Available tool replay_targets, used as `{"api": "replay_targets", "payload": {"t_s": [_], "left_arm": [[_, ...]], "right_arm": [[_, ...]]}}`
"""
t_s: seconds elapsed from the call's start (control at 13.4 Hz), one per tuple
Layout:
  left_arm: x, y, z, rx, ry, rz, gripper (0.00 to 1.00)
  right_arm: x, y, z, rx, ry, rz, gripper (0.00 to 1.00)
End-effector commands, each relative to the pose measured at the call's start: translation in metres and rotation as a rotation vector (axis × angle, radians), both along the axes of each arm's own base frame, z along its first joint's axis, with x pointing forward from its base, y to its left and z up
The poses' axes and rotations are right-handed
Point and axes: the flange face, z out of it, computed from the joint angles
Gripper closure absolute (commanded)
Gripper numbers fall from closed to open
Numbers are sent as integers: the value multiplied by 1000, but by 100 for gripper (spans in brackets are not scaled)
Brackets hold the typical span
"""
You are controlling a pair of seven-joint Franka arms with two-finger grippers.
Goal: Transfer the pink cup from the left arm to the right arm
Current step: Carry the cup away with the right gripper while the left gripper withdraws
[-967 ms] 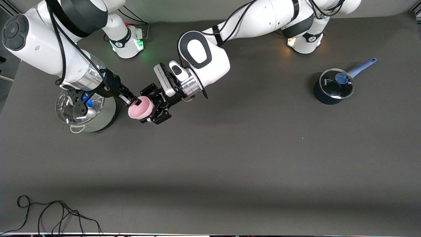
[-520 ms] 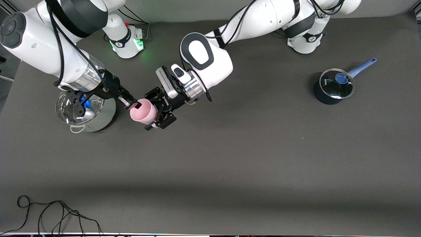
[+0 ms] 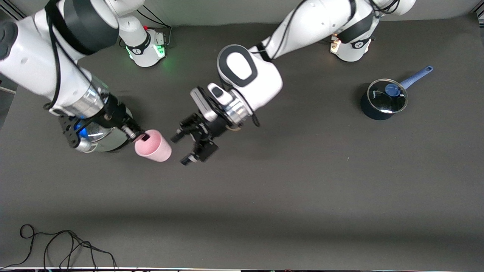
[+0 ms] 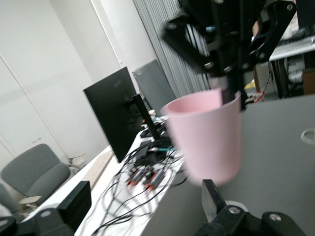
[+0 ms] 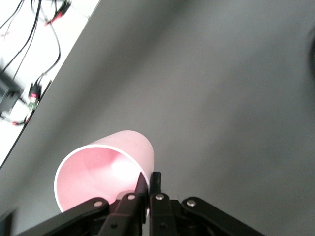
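Now pink cup (image 3: 153, 146) tilted, mouth toward right pincer (image 3: 140, 136).

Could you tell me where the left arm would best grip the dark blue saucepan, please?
Probably its long blue handle, from above, fingers straddling its narrow width. The dark blue saucepan stands upright with its glass lid on, and the round body looks too wide. The handle juts away from the left arm's end, clear of other things. The left tool is open.
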Motion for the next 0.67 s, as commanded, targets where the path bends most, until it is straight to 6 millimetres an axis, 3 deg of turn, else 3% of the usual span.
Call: {"api": "replay_targets", "payload": {"t_s": [0.0,0.15,0.3,0.59], "left_arm": [[0,33,-8,101,-5,-73,0],[7,57,-19,143,-8,-139,0],[15,89,-33,191,-9,-223,0],[25,187,-59,295,14,-443,0]], "right_arm": [[30,-20,-1,-68,-28,-12,100],[48,-55,-5,-99,-61,19,100],[61,-103,-13,-127,-66,90,100],[66,-197,-15,-185,-87,328,100]]}}
